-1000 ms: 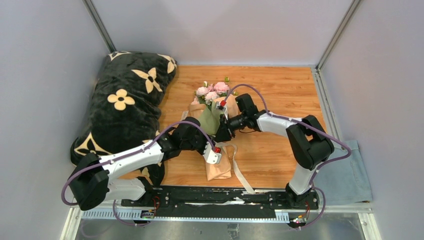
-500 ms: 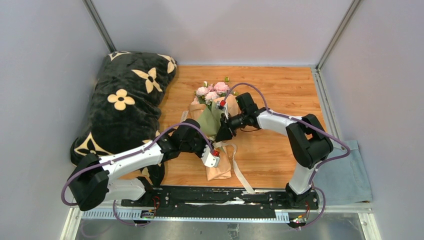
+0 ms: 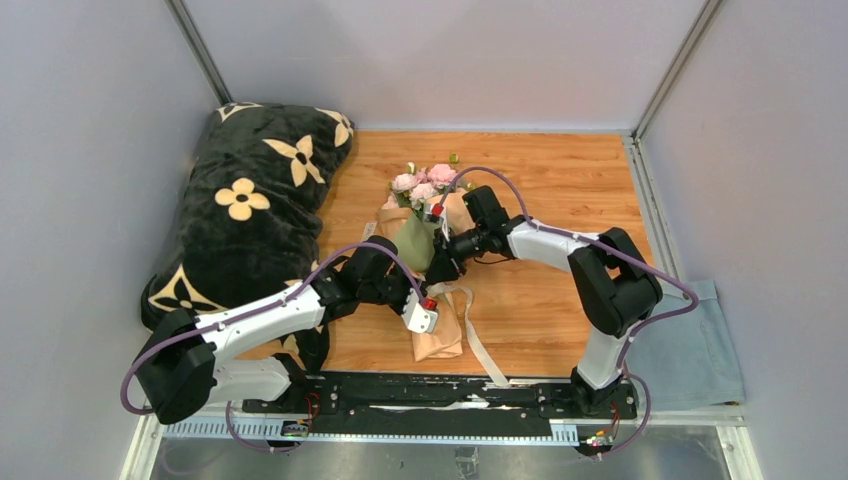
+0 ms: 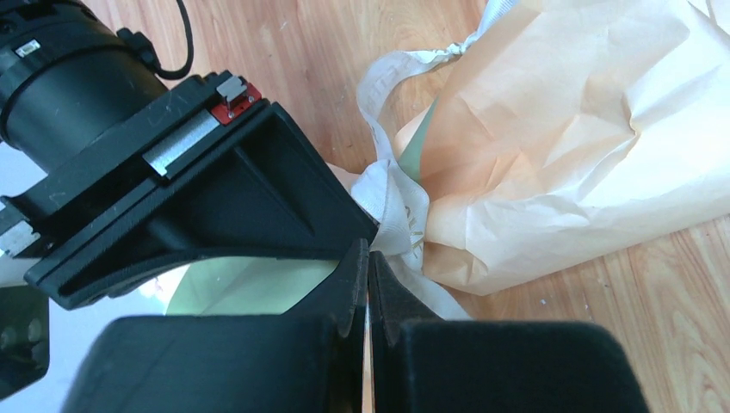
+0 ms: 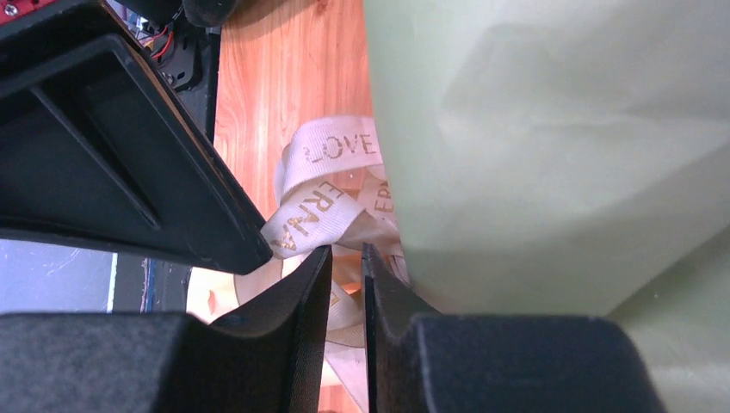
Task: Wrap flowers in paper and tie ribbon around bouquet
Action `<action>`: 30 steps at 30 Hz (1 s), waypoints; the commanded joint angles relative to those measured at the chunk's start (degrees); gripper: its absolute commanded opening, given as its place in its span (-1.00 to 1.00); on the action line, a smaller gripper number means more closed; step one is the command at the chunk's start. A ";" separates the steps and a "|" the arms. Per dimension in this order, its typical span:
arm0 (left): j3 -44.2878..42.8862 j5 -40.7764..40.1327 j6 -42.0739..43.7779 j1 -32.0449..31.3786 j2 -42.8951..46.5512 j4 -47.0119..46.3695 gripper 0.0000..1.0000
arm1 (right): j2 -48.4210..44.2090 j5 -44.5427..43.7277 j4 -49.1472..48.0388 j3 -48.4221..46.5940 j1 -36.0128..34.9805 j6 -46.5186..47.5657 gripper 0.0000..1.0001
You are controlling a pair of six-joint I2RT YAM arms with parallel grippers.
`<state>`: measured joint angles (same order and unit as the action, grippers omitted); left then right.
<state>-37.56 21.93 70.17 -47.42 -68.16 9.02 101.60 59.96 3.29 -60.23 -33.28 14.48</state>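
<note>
At bouquet (image 3: 440, 338) waist: left hand (image 4: 368, 254) pressed together beside ribbon (image 4: 392, 202); right hand (image 5: 343, 254) narrowly apart astride ribbon, grip unclear.

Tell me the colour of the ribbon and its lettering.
Cream ribbon with golden-brown lettering; clearest in the right wrist view.

Table (image 3: 560, 180): wood-grain top, smooth, low sheen. A silvery metal rail (image 3: 400, 432) runs along its near edge, a matt grey-blue cloth (image 3: 700, 350) sits at the near right corner, and a plush black pillow (image 3: 250, 200) with cream flower print lies on the left edge. Paper (image 4: 585, 129): thin, matt, creased, peach-tan outside, smoother pale olive inside; ribbon (image 5: 323, 185): cream woven cloth, slight sheen, gold printed letters. Left gripper (image 4: 368, 251) and right gripper (image 5: 346, 249): matt black plastic, faintly grainy; arm shells (image 3: 260, 325): smooth white and black plastic; cables (image 3: 500, 180): smooth purple sheath.
</note>
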 commanded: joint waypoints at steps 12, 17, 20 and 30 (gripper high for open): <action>0.21 2.10 -0.17 0.22 0.73 0.47 -1.00 | 2.79 2.79 7.95 -2.87 -2.37 7.70 -0.39; 0.31 1.91 1.92 0.22 0.59 1.53 -1.00 | 3.09 2.31 8.74 -2.79 -3.33 9.60 -0.25; 0.52 1.80 2.77 0.22 0.43 2.26 -1.00 | 3.70 2.49 10.14 -3.20 -3.59 10.63 -0.18; 0.99 1.12 4.78 0.22 0.54 4.08 -0.97 | 3.86 -3.25 14.46 -3.81 -4.70 15.22 -0.16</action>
<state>-37.47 22.81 74.02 -47.37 -68.16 12.60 104.42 60.36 14.11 -63.37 -36.32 26.89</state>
